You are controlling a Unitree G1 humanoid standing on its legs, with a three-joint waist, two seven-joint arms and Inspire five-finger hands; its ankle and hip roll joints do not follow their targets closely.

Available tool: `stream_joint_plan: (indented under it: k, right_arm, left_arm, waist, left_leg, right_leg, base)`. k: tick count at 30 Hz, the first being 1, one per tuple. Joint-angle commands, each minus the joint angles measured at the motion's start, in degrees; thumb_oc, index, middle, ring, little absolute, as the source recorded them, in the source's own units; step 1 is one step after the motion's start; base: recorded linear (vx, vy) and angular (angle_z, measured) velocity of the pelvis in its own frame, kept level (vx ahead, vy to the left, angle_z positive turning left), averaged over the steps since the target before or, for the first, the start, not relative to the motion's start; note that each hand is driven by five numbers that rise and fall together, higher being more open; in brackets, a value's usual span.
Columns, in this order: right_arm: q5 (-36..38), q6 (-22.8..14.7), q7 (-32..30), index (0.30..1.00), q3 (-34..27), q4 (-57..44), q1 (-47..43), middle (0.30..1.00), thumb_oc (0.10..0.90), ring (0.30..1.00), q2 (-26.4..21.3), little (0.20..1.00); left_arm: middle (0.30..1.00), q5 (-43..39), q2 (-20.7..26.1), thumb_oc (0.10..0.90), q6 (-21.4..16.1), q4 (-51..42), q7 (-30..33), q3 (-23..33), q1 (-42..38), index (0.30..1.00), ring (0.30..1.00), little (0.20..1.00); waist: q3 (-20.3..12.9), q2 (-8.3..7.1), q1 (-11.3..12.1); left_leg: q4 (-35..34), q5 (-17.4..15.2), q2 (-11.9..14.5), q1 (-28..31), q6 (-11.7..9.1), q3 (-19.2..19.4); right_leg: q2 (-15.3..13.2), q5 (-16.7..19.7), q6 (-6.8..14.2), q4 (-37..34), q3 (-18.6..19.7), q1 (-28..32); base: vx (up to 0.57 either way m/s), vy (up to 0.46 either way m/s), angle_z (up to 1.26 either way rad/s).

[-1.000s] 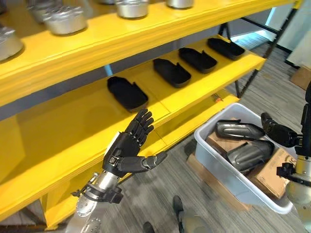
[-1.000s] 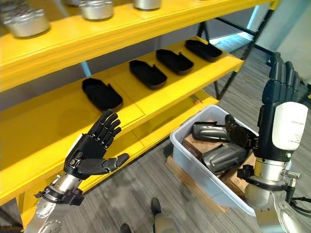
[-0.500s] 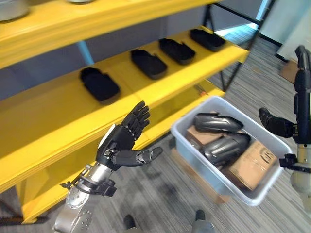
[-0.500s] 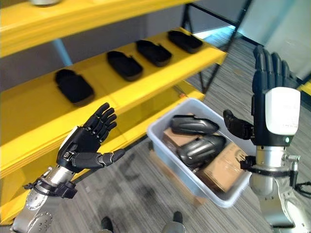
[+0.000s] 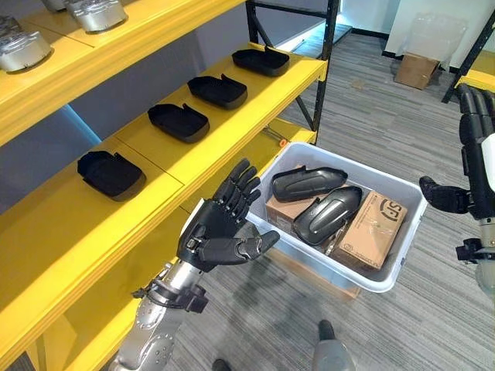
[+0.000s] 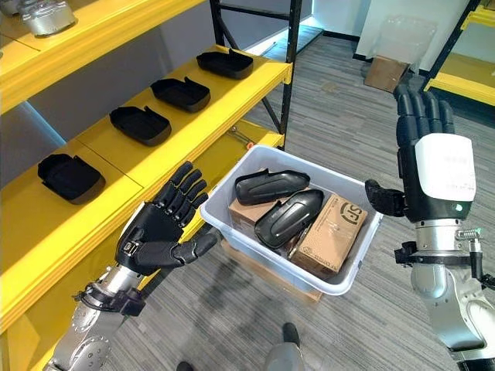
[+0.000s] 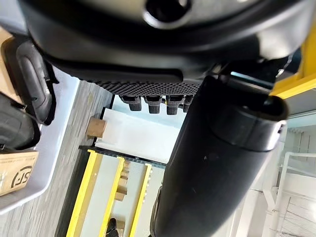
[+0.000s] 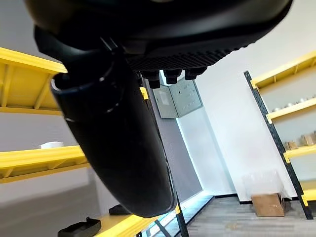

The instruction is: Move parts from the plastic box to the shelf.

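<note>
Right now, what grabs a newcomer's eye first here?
The bright yellow shelf with a row of black trays on it. On the floor beside it, the white plastic box holding dark moulded parts and cardboard cartons. Both hands, left and right, are raised open, empty.

You've got print on two things: the white plate on the back of the right hand, and the cardboard box (image 5: 373, 230) lying in the plastic box (image 5: 309, 259). Its top face carries a round black logo (image 5: 394, 209) (a brand mark, also showing in the left wrist view) and a few lines of small dark print toward the other end, too small to read.
</note>
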Motion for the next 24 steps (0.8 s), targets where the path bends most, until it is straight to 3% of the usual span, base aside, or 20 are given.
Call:
stream_joint_plan:
  k: [1,3,5,9,11,13,14,16,18,20,21,24]
  right_arm:
    - [-0.80,-2.94,-1.55,1.000,-2.68,-5.42,-7.74,1.000,0.900,1.000,-1.67,1.000]
    - [-1.36,-3.75,-1.95,1.000,-2.35,-5.34,-7.96,1.000,0.900,1.000,-1.72,1.000]
    - [0.13,-5.24,-1.72,1.000,-1.41,-5.10,-9.63,1.000,0.900,1.000,-1.63,1.000]
    - [5.97,-7.44,0.75,1.000,-1.25,-5.69,-9.60,1.000,0.900,1.000,-0.13,1.000]
    - [6.22,-7.95,2.42,1.000,-0.16,-7.09,-9.59,1.000,0.900,1.000,2.37,1.000]
    - [8.79,-9.25,4.58,1.000,2.17,-8.25,-10.15,1.000,0.900,1.000,5.09,1.000]
    - [9.34,-9.44,5.92,1.000,3.71,-8.65,-10.60,1.000,0.900,1.000,6.83,1.000]
    - [10.84,-8.27,6.95,1.000,6.21,-8.70,-11.79,1.000,0.900,1.000,8.95,1.000]
    - [11.39,-7.47,6.91,1.000,7.16,-9.05,-11.65,1.000,0.900,1.000,10.18,1.000]
    - [10.51,-6.64,6.64,1.000,7.81,-9.85,-10.15,1.000,0.900,1.000,12.16,1.000]
    - [10.79,-5.99,6.04,1.000,8.55,-9.83,-9.50,1.000,0.900,1.000,12.76,1.000]
    - [9.79,-5.64,6.19,1.000,10.24,-8.49,-11.12,1.000,0.900,1.000,13.43,1.000]
  left_arm:
    - [1.000,-0.95,1.55,0.900,-8.47,-4.04,0.21,-0.11,-5.19,1.000,1.000,1.000]
    - [1.000,-0.77,0.75,0.900,-8.74,-3.70,0.60,-0.79,-6.24,1.000,1.000,1.000]
    - [1.000,2.74,-1.96,0.900,-10.98,-2.14,3.50,-3.14,-11.44,1.000,1.000,1.000]
    - [1.000,3.73,-2.70,0.900,-10.76,-1.69,6.45,-2.95,-13.51,1.000,1.000,1.000]
    - [1.000,3.12,-3.22,0.900,-10.19,-0.87,7.43,-1.87,-13.98,1.000,1.000,1.000]
    - [1.000,3.98,-3.80,0.900,-9.30,-1.40,9.15,-0.38,-13.00,1.000,1.000,1.000]
    - [1.000,5.07,-3.87,0.900,-8.06,-2.28,10.24,0.70,-12.19,1.000,1.000,1.000]
    - [1.000,6.33,-3.85,0.900,-6.74,-3.57,9.65,2.04,-11.10,1.000,1.000,1.000]
    - [1.000,7.14,-3.59,0.900,-6.18,-4.63,9.17,2.43,-10.35,1.000,1.000,1.000]
    - [1.000,6.74,-3.60,0.900,-6.16,-5.31,8.29,2.32,-9.18,1.000,1.000,1.000]
    - [1.000,6.17,-3.80,0.900,-6.96,-4.65,8.16,2.12,-8.51,1.000,1.000,1.000]
    - [1.000,5.74,-4.44,0.900,-8.49,-2.42,7.46,1.68,-8.95,1.000,1.000,1.000]
  waist:
    - [-0.70,-2.71,-0.93]
    - [-0.47,-2.04,-1.71]
    - [1.09,0.71,-5.10]
    - [1.66,1.67,-6.61]
    - [1.72,2.16,-6.46]
    - [2.28,2.55,-4.76]
    - [2.84,2.63,-3.34]
    - [3.18,2.35,-1.70]
    - [2.91,1.87,-1.23]
    - [2.17,0.60,-0.85]
    - [1.77,-0.80,-0.09]
    - [2.29,-2.15,0.87]
  left_leg:
    - [3.20,0.55,3.78,1.74,-3.94,-2.00]
    - [3.48,1.32,4.01,1.60,-4.05,-2.06]
    - [3.81,4.62,4.74,1.09,-4.92,-2.75]
    - [5.74,3.94,4.00,0.86,-4.88,-3.14]
    - [7.45,0.92,1.14,1.19,-3.99,-5.13]
    - [10.37,-2.90,-4.53,-0.93,-2.20,-11.77]
    - [11.87,-7.21,-9.19,-2.69,-0.01,-15.80]
    - [9.97,-8.95,-11.70,-4.14,1.42,-18.55]
    - [6.67,-7.89,-10.67,-4.03,0.82,-18.43]
    - [2.63,-2.58,-6.59,-6.13,-1.20,-18.27]
    - [1.12,1.80,-3.18,-9.00,-2.45,-20.86]
    - [2.16,2.45,-1.79,-12.17,-2.72,-24.39]
  right_leg:
    - [3.85,-6.36,-7.31,-1.60,-3.77,5.39]
    - [4.18,-6.90,-7.80,-0.52,-3.32,4.42]
    - [4.78,-9.43,-9.28,4.88,-0.55,-0.50]
    - [4.65,-10.12,-9.61,6.43,1.01,-1.89]
    - [4.53,-9.30,-9.32,5.51,2.12,-2.24]
    - [5.48,-7.33,-8.51,3.00,5.64,-1.85]
    - [6.36,-6.31,-7.63,1.63,8.70,-1.29]
    - [7.85,-5.02,-6.88,-0.30,11.52,-0.28]
    - [7.96,-4.94,-6.42,-1.06,12.00,0.56]
    - [6.93,-5.19,-6.33,-2.44,11.91,3.01]
    - [6.08,-5.69,-6.66,-2.96,12.40,5.12]
    - [5.28,-7.19,-7.03,-2.06,13.28,6.93]
  base:
    - [-0.02,-0.059,-0.33]
    - [-0.04,-0.043,-0.52]
    - [-0.15,-0.090,-0.48]
    - [-0.06,-0.104,-0.22]
    - [0.03,-0.106,-0.16]
    - [0.17,-0.101,-0.52]
    - [0.18,-0.082,-1.34]
    - [0.22,-0.010,-1.53]
    - [0.20,0.092,-0.61]
    - [0.29,0.234,-0.43]
    - [0.36,0.322,-0.32]
    - [0.27,0.229,-0.35]
